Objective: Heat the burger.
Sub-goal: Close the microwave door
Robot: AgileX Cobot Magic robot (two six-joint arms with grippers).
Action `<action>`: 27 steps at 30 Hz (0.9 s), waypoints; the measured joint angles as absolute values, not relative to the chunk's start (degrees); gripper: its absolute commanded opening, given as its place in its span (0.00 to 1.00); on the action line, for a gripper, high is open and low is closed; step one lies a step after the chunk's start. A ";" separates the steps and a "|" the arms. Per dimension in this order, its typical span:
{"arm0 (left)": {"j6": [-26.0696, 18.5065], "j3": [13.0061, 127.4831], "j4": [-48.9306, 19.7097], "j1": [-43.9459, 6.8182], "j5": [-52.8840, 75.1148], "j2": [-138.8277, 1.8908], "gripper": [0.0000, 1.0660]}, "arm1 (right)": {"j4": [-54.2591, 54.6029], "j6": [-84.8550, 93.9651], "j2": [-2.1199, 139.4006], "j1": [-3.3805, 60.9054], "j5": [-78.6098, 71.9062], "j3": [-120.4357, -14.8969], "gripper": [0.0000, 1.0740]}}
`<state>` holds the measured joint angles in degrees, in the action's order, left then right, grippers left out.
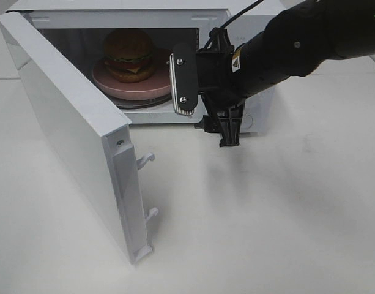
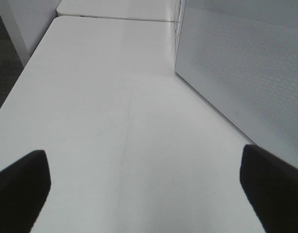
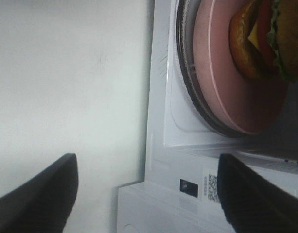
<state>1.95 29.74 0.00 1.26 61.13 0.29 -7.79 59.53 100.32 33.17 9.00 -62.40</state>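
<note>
The burger (image 1: 128, 54), with its golden bun, lettuce and cheese, sits on a pink plate (image 1: 138, 92) inside the open white microwave (image 1: 114, 15). In the right wrist view the burger (image 3: 265, 39) and plate (image 3: 236, 87) rest on the glass turntable (image 3: 187, 77). My right gripper (image 1: 205, 101) hangs open and empty just in front of the oven's opening, at its right side, apart from the plate; its wrist view also shows the right gripper (image 3: 148, 162) wide apart. My left gripper (image 2: 144, 155) is open over bare table and does not show in the exterior view.
The microwave door (image 1: 71, 135) stands swung out to the left, with two latch hooks on its free edge. Its meshed outer face (image 2: 246, 63) lies to one side of my left gripper. The white table (image 1: 267, 214) stretches in front and to the right.
</note>
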 measured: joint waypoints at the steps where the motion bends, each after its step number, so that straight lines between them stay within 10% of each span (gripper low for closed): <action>1: 1.95 29.74 0.00 1.26 61.13 0.29 0.92 | -7.79 59.01 99.58 33.17 8.94 -61.88 0.71; 27: 1.95 29.74 0.00 1.26 61.13 0.29 0.92 | -7.51 24.29 80.67 33.17 20.40 -50.08 0.71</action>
<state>1.95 29.74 0.00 1.26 61.13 0.29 -7.51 24.29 80.67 33.17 20.40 -50.08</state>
